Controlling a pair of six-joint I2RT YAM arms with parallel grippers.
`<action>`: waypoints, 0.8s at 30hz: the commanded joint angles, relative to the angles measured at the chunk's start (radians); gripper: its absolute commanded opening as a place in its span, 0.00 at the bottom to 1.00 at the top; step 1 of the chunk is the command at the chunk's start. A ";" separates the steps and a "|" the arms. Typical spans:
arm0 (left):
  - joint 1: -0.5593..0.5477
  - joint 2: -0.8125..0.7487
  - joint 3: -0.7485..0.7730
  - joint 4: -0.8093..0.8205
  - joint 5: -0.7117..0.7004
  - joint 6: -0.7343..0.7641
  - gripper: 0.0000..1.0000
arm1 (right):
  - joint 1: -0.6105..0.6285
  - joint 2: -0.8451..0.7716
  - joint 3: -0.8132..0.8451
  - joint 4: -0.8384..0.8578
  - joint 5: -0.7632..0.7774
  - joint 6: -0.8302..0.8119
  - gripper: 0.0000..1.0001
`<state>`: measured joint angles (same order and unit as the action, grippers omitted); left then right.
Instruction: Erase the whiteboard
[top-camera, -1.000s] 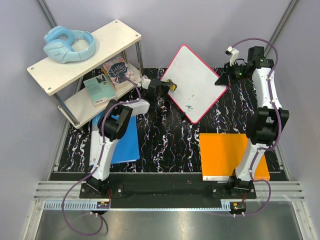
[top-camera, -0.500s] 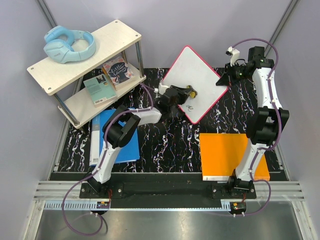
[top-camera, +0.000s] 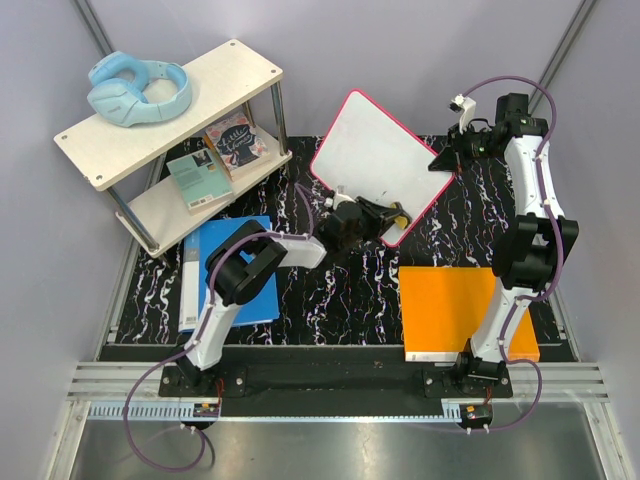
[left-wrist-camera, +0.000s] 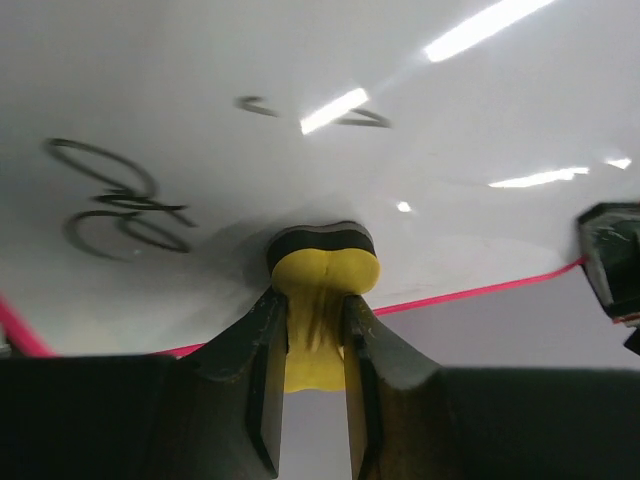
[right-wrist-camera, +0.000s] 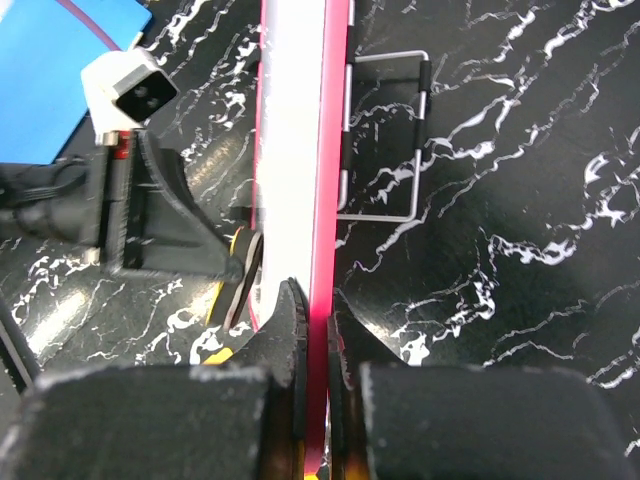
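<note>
Fingers (right-wrist-camera: 283, 335) of the right gripper (right-wrist-camera: 312, 300) clamp the red-framed edge of the single whiteboard (top-camera: 375, 150), holding it tilted above the marbled surface (top-camera: 340, 300). The left gripper (left-wrist-camera: 312, 310) pinches one yellow eraser (left-wrist-camera: 322, 265), its black pad against the board face. Two black scrawls (left-wrist-camera: 115, 195), one left of the eraser and one above it, are illegible.

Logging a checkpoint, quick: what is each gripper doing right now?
Left gripper: closed on the yellow-and-black eraser, which is against the whiteboard.
Right gripper: closed on the whiteboard's red edge.
</note>
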<state>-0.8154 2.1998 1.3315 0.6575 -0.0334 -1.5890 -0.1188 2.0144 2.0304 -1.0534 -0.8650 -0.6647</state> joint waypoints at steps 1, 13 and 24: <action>0.054 -0.012 -0.113 -0.121 -0.063 0.030 0.00 | 0.102 0.056 -0.070 -0.226 0.043 -0.134 0.00; 0.117 0.004 -0.140 0.099 -0.246 0.145 0.00 | 0.102 0.060 -0.072 -0.235 0.037 -0.141 0.00; 0.120 0.095 0.015 0.231 -0.336 0.167 0.00 | 0.102 0.070 -0.058 -0.255 0.035 -0.154 0.00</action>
<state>-0.7513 2.2169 1.1995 0.7429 -0.1501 -1.4506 -0.1112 2.0079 2.0369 -1.0531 -0.8940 -0.6914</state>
